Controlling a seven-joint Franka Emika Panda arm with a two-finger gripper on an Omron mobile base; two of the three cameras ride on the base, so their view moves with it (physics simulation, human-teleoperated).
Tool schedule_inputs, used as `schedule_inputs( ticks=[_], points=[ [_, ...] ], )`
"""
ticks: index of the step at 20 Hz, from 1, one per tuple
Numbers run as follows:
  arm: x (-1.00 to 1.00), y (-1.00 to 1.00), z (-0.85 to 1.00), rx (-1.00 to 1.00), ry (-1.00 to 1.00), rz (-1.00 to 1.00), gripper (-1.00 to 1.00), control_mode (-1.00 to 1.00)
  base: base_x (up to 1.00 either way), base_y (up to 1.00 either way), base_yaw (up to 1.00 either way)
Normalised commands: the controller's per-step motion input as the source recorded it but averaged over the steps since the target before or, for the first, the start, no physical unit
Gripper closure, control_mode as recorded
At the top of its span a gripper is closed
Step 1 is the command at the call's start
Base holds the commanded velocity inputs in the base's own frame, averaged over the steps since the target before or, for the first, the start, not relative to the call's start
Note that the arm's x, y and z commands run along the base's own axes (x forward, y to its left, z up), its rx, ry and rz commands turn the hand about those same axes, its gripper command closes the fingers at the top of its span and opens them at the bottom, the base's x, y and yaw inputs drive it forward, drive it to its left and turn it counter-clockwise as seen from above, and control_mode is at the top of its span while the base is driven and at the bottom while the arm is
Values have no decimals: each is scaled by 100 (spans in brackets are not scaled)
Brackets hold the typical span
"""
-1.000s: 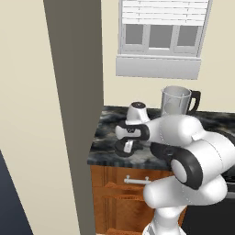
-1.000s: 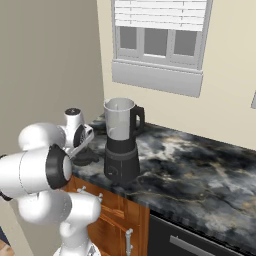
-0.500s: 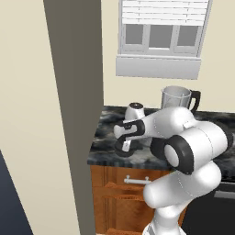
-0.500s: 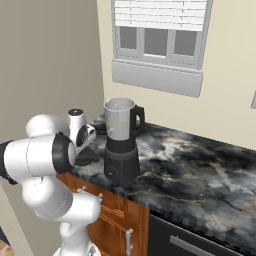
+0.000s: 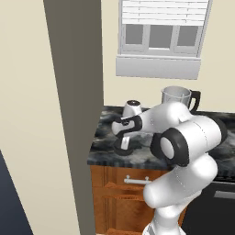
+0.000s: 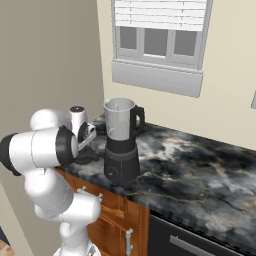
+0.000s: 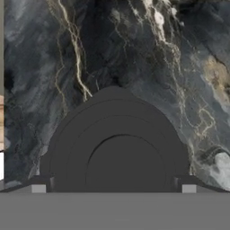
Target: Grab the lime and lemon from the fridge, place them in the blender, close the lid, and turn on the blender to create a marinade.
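The black domed lid (image 7: 117, 148) lies flat on the dark marble counter (image 7: 134, 49). My gripper (image 7: 113, 188) hangs straight over it, open, one fingertip on each side of the dome, holding nothing. From the left base view the gripper (image 5: 123, 136) points down just above the lid (image 5: 123, 150), near the counter's left end. The blender (image 6: 120, 142) stands to the right of it, its clear jar (image 5: 176, 97) uncovered on a dark base. In the right base view the gripper (image 6: 88, 134) sits left of the blender. Lime and lemon are out of view.
A tall grey panel (image 5: 75, 114) rises at the counter's left end; I cannot tell whether it belongs to the fridge. A window (image 6: 159, 42) is set above the counter. Wooden drawers (image 5: 121, 193) lie under it. Bare marble (image 6: 200, 170) stretches to the blender's right.
The arm's elbow has swung up and to the left. The hand stays above the lid, shifted slightly left. The jaws remain open.
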Motion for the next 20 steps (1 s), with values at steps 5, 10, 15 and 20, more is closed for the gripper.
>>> schedule_inputs(
  ticks=[5,10,15,20],
  points=[
    [1,2,-42,-1,7,0,100,-100,0,0,0],
    [-21,0,-44,-2,7,0,100,-100,0,0,0],
    [-47,0,-13,0,-3,-1,100,-100,0,0,0],
    [-72,-8,2,0,-24,-3,100,-100,0,0,0]
  ],
)
